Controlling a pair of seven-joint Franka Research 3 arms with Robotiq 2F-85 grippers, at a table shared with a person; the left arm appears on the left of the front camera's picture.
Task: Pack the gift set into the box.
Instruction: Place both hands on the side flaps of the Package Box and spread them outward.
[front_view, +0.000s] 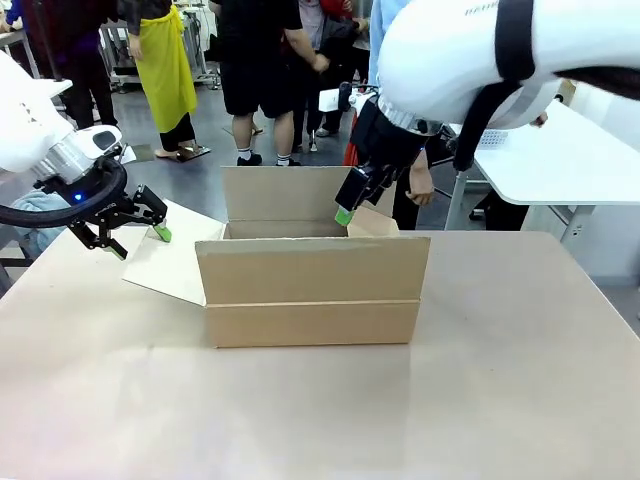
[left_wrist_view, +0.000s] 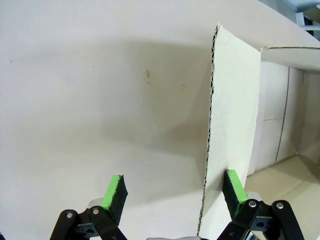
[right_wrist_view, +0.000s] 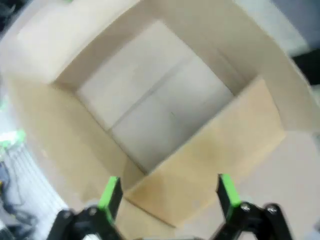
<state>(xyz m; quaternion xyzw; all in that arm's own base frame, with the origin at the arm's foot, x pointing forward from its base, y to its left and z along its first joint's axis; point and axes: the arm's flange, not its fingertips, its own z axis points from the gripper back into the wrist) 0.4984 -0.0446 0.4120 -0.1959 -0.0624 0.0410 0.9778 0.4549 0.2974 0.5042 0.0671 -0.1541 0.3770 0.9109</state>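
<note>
Item: box (front_view: 310, 290). It is sitting mid-frame on the worktop (front_view: 320, 420) with its flaps open. In the right wrist view I am seeing only bare cardboard inside, so I am judging the gift set not yet packed.

Item: left hand (front_view: 141, 243). It is hanging wide at the left of the frame, holding nothing, with the left flap (left_wrist_view: 232, 110) running edge-on between its fingers, close to one pad.

Item: right hand (front_view: 350, 208). It is hovering wide and empty over the box's far right corner.

Risks: I am expecting the left hand, if it drops or closes, to be bending that flap or dragging the box sideways. The right hand, descending, could be clipping the far wall.

Surroundings: a person's arm (front_view: 418, 180) is hanging just behind that corner, crowding the right hand. A white table (front_view: 580, 160) is standing at upper right, well apart.
</note>
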